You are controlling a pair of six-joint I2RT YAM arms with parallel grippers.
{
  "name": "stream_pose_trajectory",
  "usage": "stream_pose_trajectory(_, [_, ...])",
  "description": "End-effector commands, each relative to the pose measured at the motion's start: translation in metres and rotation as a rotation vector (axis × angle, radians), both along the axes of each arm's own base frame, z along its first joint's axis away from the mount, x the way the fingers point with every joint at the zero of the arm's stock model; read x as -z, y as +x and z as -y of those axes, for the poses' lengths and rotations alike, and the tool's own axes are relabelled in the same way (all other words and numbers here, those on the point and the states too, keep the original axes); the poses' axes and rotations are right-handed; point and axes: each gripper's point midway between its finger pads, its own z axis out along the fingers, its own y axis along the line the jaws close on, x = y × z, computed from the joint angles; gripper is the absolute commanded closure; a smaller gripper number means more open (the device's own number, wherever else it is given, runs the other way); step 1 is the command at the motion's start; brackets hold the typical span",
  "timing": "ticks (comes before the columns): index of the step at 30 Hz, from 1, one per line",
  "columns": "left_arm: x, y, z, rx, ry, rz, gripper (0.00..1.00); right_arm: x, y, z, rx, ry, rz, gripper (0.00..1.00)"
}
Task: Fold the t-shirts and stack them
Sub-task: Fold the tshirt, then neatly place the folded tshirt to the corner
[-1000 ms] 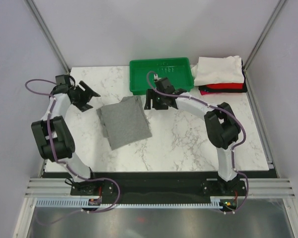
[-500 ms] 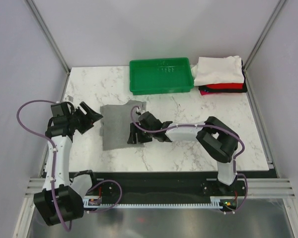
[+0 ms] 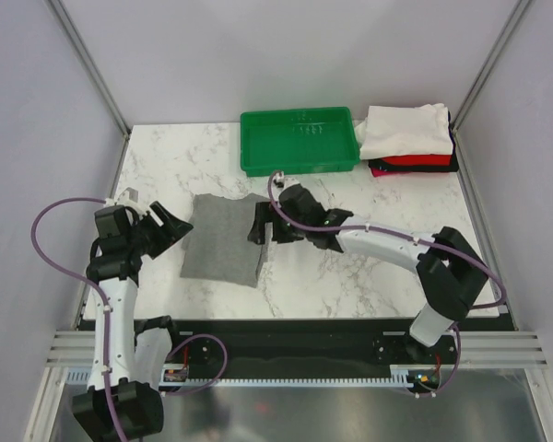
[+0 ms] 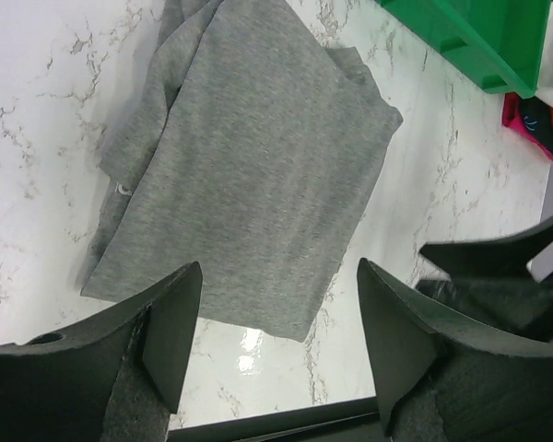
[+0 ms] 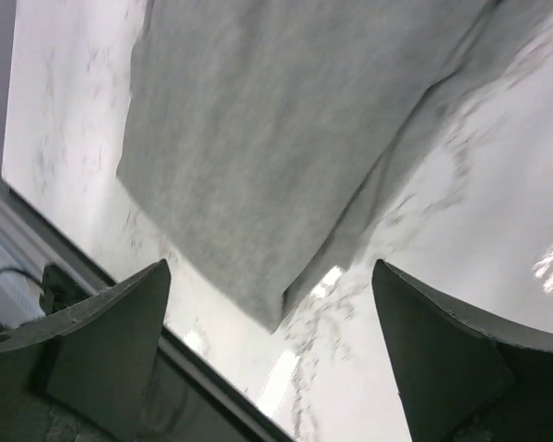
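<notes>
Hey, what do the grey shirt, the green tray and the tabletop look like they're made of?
Grey shirt: soft knit cloth, heathered, matte, limp folds. Green tray: likely moulded plastic, glossy, rigid walls. Tabletop: marble-look, white with grey veins, polished glare; possibly laminate.

- A folded grey t-shirt (image 3: 221, 241) lies left of centre on the table (image 3: 369, 276).
- The left gripper (image 3: 177, 232) is just left of it, and the right gripper (image 3: 261, 230) is at its right edge.
- A green tray (image 3: 300, 164) sits at the far edge, with the stacked shirts (image 3: 407, 138) to its right.

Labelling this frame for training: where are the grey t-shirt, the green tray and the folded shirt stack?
grey t-shirt (image 3: 223, 241), top view, middle of the cloth.
green tray (image 3: 304, 145), top view, bare floor.
folded shirt stack (image 3: 405, 129), top view, white top shirt.
</notes>
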Motion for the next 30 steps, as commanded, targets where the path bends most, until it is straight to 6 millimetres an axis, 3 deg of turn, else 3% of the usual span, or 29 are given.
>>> stream_pose_trajectory(1, [-0.009, 0.006, 0.001, 0.030, 0.022, 0.062, 0.25, 0.000, 0.041, 0.015, 0.012, 0.009, 0.016, 0.02])
stream_pose_trajectory(2, [-0.008, 0.006, 0.000, 0.028, 0.024, 0.060, 0.25, 0.002, 0.055, 0.021, 0.030, 0.017, 0.011, 0.02])
stream_pose_trajectory(3, [-0.007, 0.007, 0.000, 0.026, 0.023, 0.057, 0.26, 0.017, 0.063, 0.020, 0.030, 0.006, -0.011, 0.02])
stream_pose_trajectory(4, [-0.007, 0.007, 0.000, 0.029, 0.022, 0.056, 0.27, 0.012, 0.074, 0.017, 0.020, 0.032, -0.009, 0.02])
stream_pose_trajectory(6, [-0.008, 0.007, -0.001, 0.025, 0.024, 0.058, 0.26, 0.027, 0.092, 0.013, 0.022, 0.026, -0.017, 0.02])
stream_pose_trajectory(11, [-0.006, 0.007, 0.000, 0.029, 0.023, 0.049, 0.26, 0.067, 0.121, 0.019, 0.060, 0.066, -0.116, 0.04])
stream_pose_trajectory(12, [-0.005, 0.007, 0.001, 0.033, 0.021, 0.047, 0.26, 0.066, 0.127, 0.015, 0.059, 0.092, -0.102, 0.04])
stream_pose_trajectory(16, [-0.004, 0.007, 0.003, 0.041, 0.016, 0.042, 0.27, 0.083, 0.132, 0.012, 0.049, 0.105, -0.122, 0.06])
stream_pose_trajectory(22, [-0.006, 0.006, 0.005, 0.048, 0.021, 0.053, 0.27, 0.120, 0.120, 0.005, 0.014, 0.152, -0.191, 0.15])
stream_pose_trajectory(26, [-0.006, 0.007, 0.004, 0.045, 0.022, 0.053, 0.27, 0.146, 0.108, -0.004, -0.040, 0.173, -0.225, 0.42])
stream_pose_trajectory(27, [-0.007, 0.006, 0.004, 0.045, 0.022, 0.055, 0.27, 0.154, 0.106, -0.004, -0.045, 0.176, -0.231, 0.52])
stream_pose_trajectory(29, [-0.006, 0.006, 0.005, 0.047, 0.023, 0.054, 0.27, 0.157, 0.100, -0.006, -0.065, 0.203, -0.246, 0.64])
stream_pose_trajectory(30, [-0.007, 0.006, 0.005, 0.048, 0.025, 0.057, 0.27, 0.155, 0.098, -0.006, -0.074, 0.219, -0.241, 0.80])
